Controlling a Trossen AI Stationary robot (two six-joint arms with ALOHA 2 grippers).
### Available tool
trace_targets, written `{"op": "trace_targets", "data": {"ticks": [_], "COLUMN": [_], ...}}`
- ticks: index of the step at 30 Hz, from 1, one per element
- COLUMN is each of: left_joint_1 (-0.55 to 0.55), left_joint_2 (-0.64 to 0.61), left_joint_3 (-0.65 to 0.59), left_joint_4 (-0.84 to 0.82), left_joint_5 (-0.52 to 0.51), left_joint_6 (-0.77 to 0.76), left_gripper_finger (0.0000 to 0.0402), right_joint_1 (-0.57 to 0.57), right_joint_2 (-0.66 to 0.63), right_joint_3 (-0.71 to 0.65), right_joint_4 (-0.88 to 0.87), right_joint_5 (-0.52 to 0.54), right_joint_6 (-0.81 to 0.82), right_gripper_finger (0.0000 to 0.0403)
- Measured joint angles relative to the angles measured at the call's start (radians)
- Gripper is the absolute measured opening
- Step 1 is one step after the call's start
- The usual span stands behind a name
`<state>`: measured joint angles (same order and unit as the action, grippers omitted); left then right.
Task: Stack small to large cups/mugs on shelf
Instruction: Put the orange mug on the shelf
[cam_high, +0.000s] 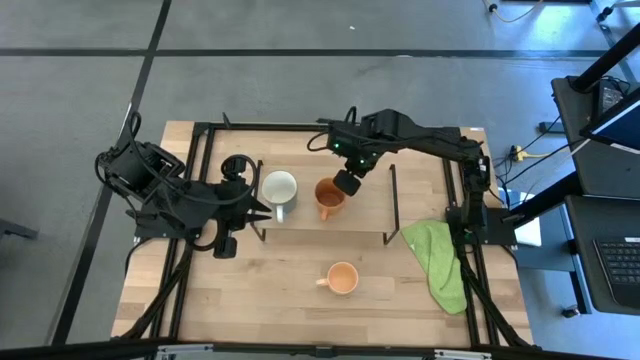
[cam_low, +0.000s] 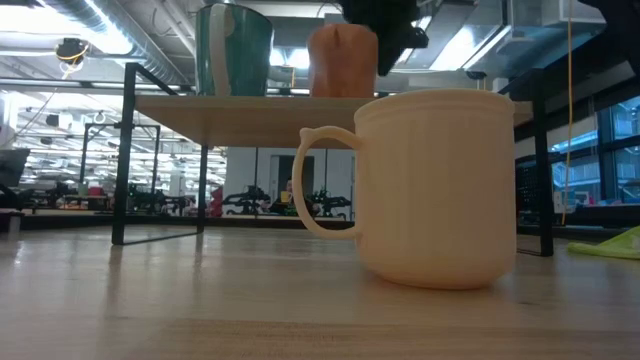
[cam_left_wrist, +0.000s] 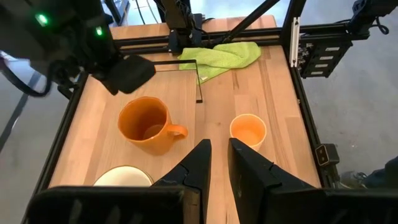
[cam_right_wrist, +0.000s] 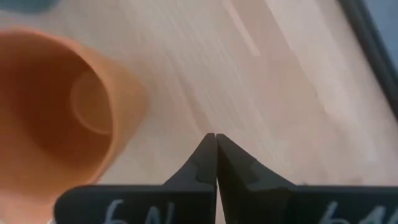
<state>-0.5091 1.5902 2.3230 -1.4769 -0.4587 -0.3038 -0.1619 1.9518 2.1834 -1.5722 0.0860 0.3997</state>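
Overhead and bench-level views of a light-wood bench carrying a low light-wood shelf on thin black wire legs. On the shelf stand a teal-green mug with a white handle and a whitish interior, at left, and a dark orange-brown handled mug just to its right, close together but apart. A light orange handled mug sits on the bench nearer than the shelf. The right gripper, fingers pressed together and grasping nothing, hovers just beside the dark mug's far-right rim. The left gripper, jaws a narrow slit apart and empty, rests at the shelf's left end beside the teal-green mug. A crumpled lime-green cloth lies at right
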Motion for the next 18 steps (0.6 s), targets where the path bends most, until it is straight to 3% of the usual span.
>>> {"op": "trace_targets", "data": {"ticks": [18], "left_joint_1": [0.000], "left_joint_2": [0.000], "left_joint_3": [0.000], "left_joint_4": [-0.037], "left_joint_5": [0.000], "left_joint_6": [0.000], "left_gripper_finger": [0.0049], "right_joint_1": [0.058], "right_joint_2": [0.000], "right_joint_3": [-0.064], "right_joint_4": [0.135], "right_joint_5": [-0.160], "right_joint_6": [0.038], "right_gripper_finger": [0.0001]}}
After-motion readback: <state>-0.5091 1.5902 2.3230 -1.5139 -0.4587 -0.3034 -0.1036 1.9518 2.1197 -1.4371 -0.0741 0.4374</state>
